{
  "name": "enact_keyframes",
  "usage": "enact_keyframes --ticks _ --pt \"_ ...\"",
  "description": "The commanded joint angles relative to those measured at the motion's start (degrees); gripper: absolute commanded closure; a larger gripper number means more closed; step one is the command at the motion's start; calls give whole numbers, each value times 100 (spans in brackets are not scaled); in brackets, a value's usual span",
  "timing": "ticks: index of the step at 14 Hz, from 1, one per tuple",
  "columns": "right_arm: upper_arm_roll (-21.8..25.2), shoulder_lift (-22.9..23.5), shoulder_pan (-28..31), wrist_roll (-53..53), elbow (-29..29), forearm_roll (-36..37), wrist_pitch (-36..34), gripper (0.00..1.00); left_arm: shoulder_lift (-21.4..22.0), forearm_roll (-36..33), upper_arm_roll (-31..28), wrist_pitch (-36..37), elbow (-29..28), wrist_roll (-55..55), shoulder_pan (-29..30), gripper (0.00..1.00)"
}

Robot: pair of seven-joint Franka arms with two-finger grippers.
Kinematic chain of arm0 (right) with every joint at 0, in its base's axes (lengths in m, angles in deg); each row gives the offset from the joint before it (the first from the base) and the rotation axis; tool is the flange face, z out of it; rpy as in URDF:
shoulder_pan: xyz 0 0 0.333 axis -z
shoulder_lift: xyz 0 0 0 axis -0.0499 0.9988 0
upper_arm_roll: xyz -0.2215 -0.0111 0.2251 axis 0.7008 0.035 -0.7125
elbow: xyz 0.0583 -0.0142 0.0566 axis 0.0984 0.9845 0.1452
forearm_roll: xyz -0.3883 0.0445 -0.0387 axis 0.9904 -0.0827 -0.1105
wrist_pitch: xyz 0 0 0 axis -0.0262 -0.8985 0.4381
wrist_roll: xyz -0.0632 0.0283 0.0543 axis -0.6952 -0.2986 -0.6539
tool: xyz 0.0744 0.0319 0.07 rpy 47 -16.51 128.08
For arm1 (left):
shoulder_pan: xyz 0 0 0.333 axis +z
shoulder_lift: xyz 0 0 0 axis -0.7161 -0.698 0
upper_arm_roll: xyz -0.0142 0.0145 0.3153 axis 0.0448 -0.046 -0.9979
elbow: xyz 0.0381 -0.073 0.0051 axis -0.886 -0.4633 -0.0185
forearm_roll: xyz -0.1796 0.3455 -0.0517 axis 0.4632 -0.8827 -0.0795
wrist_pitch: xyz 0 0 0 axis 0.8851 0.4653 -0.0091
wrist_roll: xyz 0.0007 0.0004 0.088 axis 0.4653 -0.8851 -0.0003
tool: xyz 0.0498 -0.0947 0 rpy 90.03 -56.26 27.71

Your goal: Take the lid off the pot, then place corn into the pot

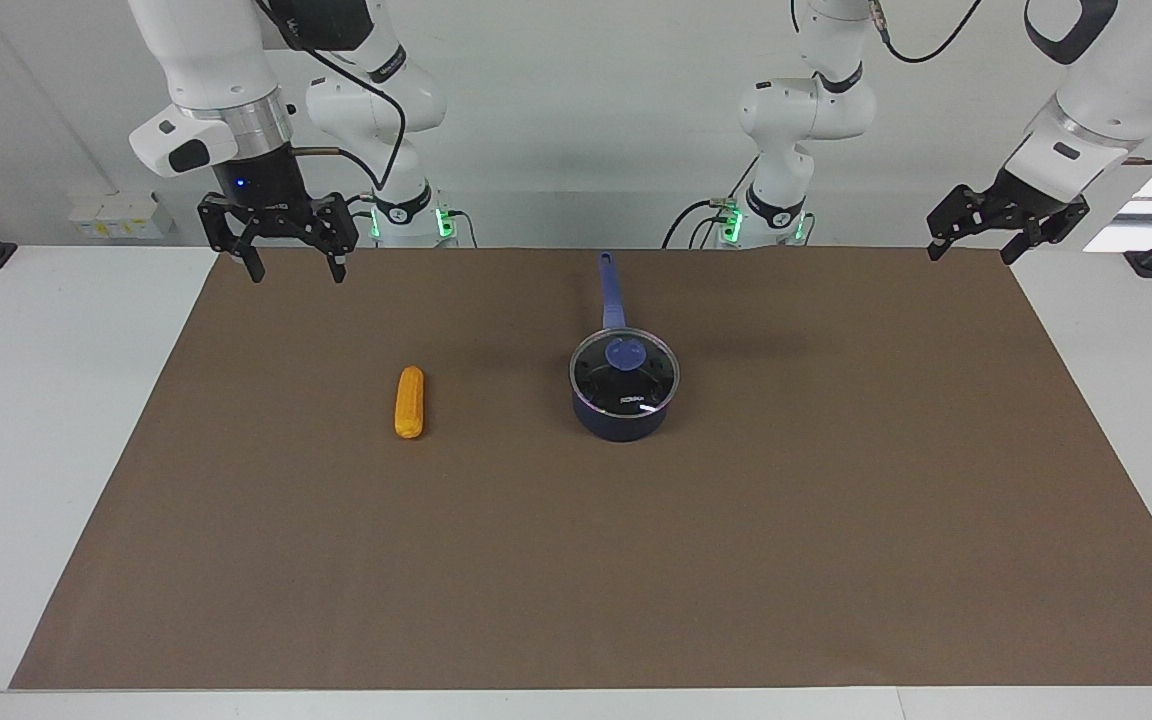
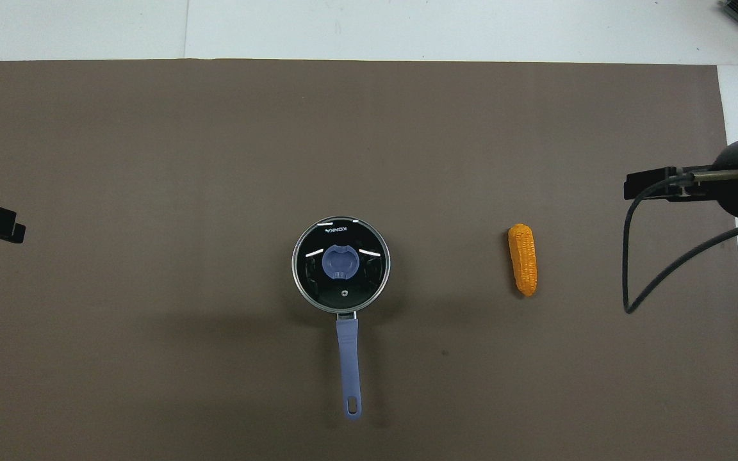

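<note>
The dark blue pot (image 1: pixel 624 418) stands mid-table with its long handle (image 2: pixel 348 358) pointing toward the robots. The glass lid (image 1: pixel 624 372) with its blue knob (image 2: pixel 340 263) sits on the pot and closes it. The orange-yellow corn (image 1: pixel 409 402) lies on the mat beside the pot, toward the right arm's end; it also shows in the overhead view (image 2: pixel 523 259). My right gripper (image 1: pixel 296 268) hangs open and empty above the mat's side at the right arm's end. My left gripper (image 1: pixel 972 250) is open and empty above the middle of the mat's side at the left arm's end.
A brown mat (image 1: pixel 576 570) covers most of the white table (image 1: pixel 46 420). Only the pot and the corn lie on it. Both arms' bases stand at the table's edge by the robots.
</note>
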Motion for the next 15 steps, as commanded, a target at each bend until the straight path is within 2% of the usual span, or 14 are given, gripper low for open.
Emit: enact_keyframes --ticks 1,15 --pt "-12 42 63 163 -99 -125 -114 0 14 -95 -1 -31 13 32 -34 0" --pt "-3 34 63 163 -72 -134 -114 0 85 -104 16 -189 -163 33 -183 0"
